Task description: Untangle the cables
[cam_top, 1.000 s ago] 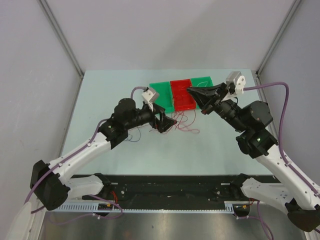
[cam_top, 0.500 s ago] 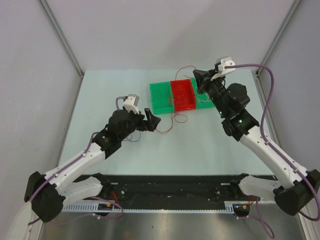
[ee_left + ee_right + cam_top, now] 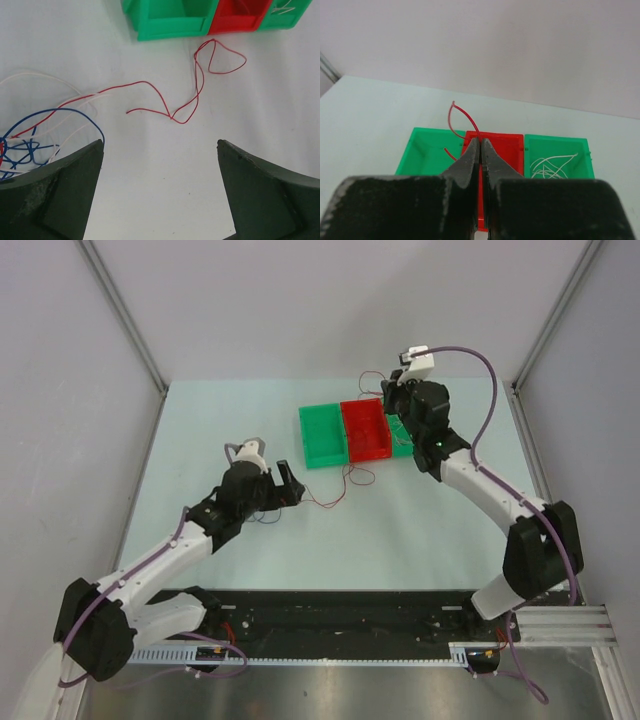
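Over the bins, right end effector pinches red cable.

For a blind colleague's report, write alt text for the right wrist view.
The right gripper, shut, pinches a thin red cable curling up from its tips, the red bin beyond. The left green bin and right green bin flank it; the right holds whitish cables.

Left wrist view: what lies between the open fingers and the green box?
A looping red wire on the bare table; the left wrist view shows it.
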Robot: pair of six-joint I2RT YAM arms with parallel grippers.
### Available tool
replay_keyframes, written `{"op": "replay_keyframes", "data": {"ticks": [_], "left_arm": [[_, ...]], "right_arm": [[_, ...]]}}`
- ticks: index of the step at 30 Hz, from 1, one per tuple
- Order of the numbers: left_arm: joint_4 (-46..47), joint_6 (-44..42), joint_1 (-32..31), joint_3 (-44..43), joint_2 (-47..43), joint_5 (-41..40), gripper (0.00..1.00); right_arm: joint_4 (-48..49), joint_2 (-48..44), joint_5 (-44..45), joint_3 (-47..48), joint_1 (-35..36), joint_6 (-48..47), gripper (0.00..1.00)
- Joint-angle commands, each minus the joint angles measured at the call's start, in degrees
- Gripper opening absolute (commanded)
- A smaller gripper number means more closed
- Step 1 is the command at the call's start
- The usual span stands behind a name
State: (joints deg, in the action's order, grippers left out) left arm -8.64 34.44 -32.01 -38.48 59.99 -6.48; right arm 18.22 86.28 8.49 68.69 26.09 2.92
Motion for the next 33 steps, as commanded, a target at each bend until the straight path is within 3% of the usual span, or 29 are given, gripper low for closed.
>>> {"op": "replay_keyframes", "data": {"ticks": [1,19,22,26,29,32,33], "left_arm": [[-4.3,2.0,0.6,-2.8,0.8,-1.6,1.0],[-10.1,4.9,3.7,-2.7,2.4,-0.8,1.0],[-10.8,5.4,4.1,-3.1,3.0,-1.3,1.0],[-11.7,5.2,4.4,-4.0,4.3,-2.1,1.0],[-12.0,5.0,4.8,-4.3,4.9,-2.4,1.0],[-12.1,5.1,5.3,-4.8,6.0,-2.2,1.0],[-12.1,5.3,5.5,-4.9,6.6,-2.2,1.0]], "right_arm": [[4.9,6.0,3.5,4.4,-1.2,-0.9,0.0],[0.1,23.7,7.8,7.7,0.9,-1.9,0.04],[-3.0,24.4,8.2,9.4,1.4,-2.1,0.16],[-9.2,19.5,6.7,10.5,3.9,-6.2,0.62],[-13.6,16.7,13.4,10.5,7.9,-9.3,0.82],[-21.6,13.9,14.2,10.3,9.5,-6.1,0.83],[-23.8,12.8,12.8,10.2,9.6,-0.9,0.83]]}}
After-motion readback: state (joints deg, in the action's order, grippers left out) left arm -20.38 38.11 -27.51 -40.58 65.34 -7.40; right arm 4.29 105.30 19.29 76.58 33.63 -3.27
